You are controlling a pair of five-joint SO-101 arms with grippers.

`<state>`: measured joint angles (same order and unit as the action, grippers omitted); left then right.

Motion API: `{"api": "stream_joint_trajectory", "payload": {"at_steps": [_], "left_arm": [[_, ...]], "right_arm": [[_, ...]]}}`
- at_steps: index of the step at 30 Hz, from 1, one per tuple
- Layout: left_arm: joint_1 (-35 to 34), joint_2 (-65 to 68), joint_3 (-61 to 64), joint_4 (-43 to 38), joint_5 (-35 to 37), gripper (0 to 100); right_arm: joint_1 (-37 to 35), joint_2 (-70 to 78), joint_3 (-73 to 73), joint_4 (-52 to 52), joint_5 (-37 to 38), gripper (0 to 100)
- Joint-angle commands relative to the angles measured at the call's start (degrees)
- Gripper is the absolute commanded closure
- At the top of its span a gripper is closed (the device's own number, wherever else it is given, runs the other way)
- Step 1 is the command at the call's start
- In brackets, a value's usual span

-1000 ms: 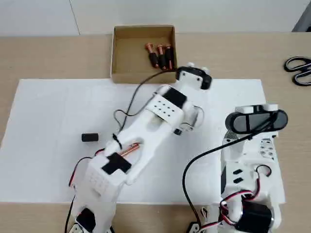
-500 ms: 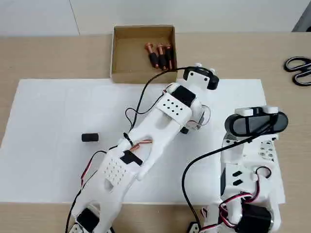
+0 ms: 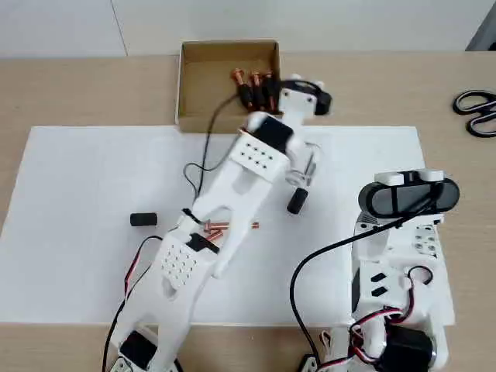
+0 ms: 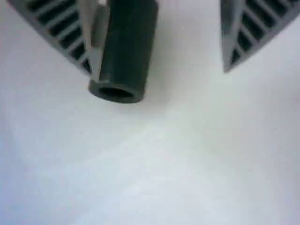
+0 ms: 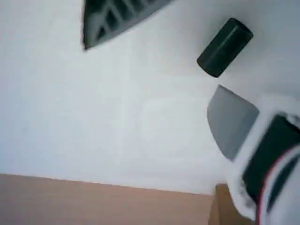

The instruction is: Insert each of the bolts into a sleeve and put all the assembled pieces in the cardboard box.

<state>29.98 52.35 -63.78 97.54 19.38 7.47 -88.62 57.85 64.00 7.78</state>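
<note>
My left gripper [image 4: 158,66] stands wide open over the white paper [image 3: 77,178], gripping nothing, a black sleeve [image 4: 125,51] lying against one finger and apart from the other, while loose bolts [image 3: 223,226] lie beside my arm and assembled pieces [image 3: 254,87] rest in the cardboard box [image 3: 205,85].

No legible text, label, number or sign is found in any view. The visible faces of the cardboard box [image 3: 203,97], at 12 o'clock on the table [image 3: 93,85], are recorded as unprinted. The paper sheet [image 3: 77,194] at the table's centre is recorded as unmarked.
</note>
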Motion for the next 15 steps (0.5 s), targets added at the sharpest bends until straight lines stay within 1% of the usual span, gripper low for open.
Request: {"api": "stream_joint_trajectory", "payload": {"at_steps": [1, 4, 6, 8, 11, 13, 15], "left_arm": [[-1.23, -1.05, -8.57, 3.08, 0.18, 84], [-2.64, -4.57, -9.54, 3.08, 0.18, 84], [-5.1, -8.7, -8.84, 2.99, 0.35, 85], [-8.79, -12.84, -7.69, 2.99, 0.35, 89], [-15.21, -19.08, -4.7, 2.99, 0.09, 100], [-18.29, -22.77, 0.75, 2.99, 0.18, 99], [-19.96, -26.55, 7.96, 2.99, 0.18, 99]], "right_arm": [[0.48, -0.13, -0.18, -0.75, 0.35, 85.4], [0.48, -0.13, -0.18, -0.75, 0.35, 85.4], [0.22, -0.04, -0.09, -0.75, 0.35, 85.4], [-0.31, 0.04, 1.32, -1.54, 0.35, 85.4], [-4.53, 0.04, 5.98, -3.82, 0.44, 85.4], [-8.22, 0.04, 7.91, -5.76, 0.44, 85.4], [-12.0, 0.13, 9.23, -8.4, 0.18, 85.4]]}}
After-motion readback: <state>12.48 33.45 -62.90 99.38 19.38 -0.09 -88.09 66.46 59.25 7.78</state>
